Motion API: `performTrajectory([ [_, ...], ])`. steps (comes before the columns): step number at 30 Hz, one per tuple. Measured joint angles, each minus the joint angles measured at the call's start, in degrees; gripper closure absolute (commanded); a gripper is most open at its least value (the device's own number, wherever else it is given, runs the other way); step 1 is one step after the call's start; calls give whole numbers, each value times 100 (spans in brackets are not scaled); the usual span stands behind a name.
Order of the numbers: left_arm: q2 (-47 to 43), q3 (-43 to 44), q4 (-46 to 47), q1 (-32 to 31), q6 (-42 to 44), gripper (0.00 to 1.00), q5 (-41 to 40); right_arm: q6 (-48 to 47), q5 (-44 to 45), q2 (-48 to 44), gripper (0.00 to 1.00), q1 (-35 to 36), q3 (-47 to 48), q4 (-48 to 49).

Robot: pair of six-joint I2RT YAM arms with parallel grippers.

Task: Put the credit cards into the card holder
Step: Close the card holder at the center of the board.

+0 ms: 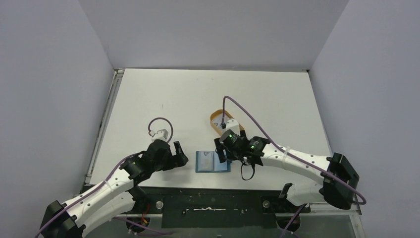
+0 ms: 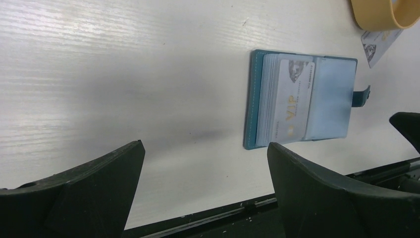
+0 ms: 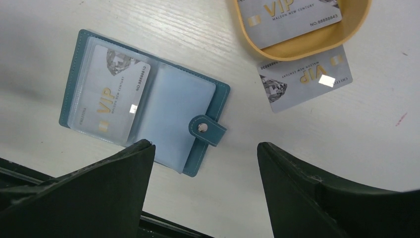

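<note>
So far one card [image 3: 111, 94] sits in the card holder [image 3: 143, 111] by the bench's near edge, a second card [image 3: 304, 79] beside the tray [image 3: 297, 52], a third card [image 3: 292, 15] inside it, with left gripper [image 2: 205, 191] and right gripper [image 3: 205, 186] spread empty.

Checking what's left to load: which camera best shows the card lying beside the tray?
Right wrist: the card shows nearly whole, face up beside the tray. Left wrist catches only part; the top view shows none.
</note>
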Motion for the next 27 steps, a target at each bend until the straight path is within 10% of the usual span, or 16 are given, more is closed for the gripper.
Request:
performTrajectory([
  [15,442,0,22,61,-7,8,577,337,527,1751,48,164,774,-568],
  [27,822,-133,479,83,-4,20,964,428,487,1438,100,-181,260,-555],
])
